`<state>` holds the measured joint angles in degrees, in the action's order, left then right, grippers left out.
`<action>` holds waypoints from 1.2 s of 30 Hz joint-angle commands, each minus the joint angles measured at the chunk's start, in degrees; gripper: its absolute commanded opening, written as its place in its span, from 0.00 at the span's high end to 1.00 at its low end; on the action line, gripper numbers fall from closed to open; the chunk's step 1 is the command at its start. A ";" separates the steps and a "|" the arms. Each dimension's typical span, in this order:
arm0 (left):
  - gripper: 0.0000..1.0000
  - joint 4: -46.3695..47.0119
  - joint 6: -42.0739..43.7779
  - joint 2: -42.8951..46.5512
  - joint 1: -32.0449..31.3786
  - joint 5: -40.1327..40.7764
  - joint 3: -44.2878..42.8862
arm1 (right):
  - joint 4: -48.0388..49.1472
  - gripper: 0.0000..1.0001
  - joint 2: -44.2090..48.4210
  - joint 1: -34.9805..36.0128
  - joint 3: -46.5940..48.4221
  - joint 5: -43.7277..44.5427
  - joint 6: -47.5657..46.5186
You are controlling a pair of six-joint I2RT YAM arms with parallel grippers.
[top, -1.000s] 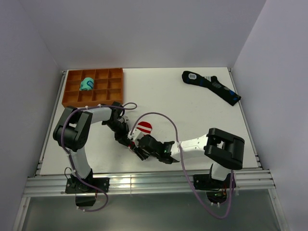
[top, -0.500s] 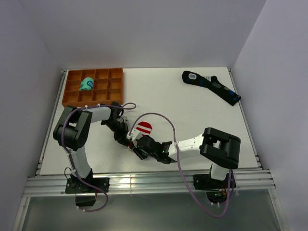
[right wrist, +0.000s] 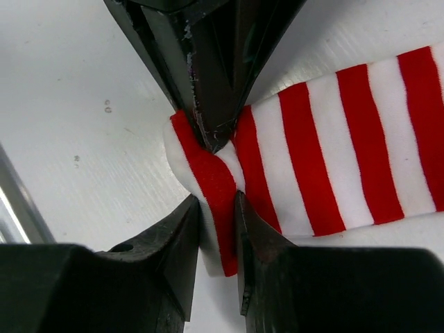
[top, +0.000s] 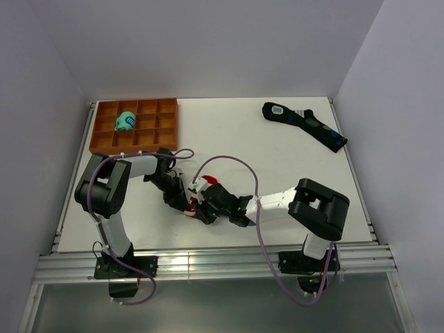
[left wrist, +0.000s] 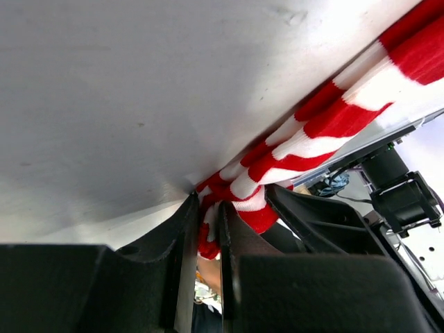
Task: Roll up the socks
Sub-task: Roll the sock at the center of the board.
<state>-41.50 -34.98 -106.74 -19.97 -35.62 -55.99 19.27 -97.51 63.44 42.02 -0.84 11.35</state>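
The red-and-white striped socks lie bunched at the table's near middle, between both arms. My left gripper is shut on a fold of the socks, with red fabric squeezed between its jaws. Coming from the opposite side, my right gripper is shut on the same end of the socks, and a red stripe fills the gap of its jaws. The left fingers pinch the fabric just above the right ones. The rest of the socks lies bunched on the table.
An orange compartment tray stands at the back left with a teal sock bundle in one cell. A long black sock with blue patches lies at the back right. Both arms cross the near part of the table.
My right gripper has closed its jaws on the socks' end. The round striped face of the socks is now bunched and partly hidden.
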 commanded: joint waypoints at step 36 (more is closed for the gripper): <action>0.49 27.69 -9.75 32.64 5.55 12.85 20.56 | -19.52 0.82 -19.20 -16.68 16.59 -38.35 11.32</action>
<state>-16.95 -44.05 -76.51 -14.55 -24.27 -37.10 9.26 -112.29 47.68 58.17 -39.11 22.17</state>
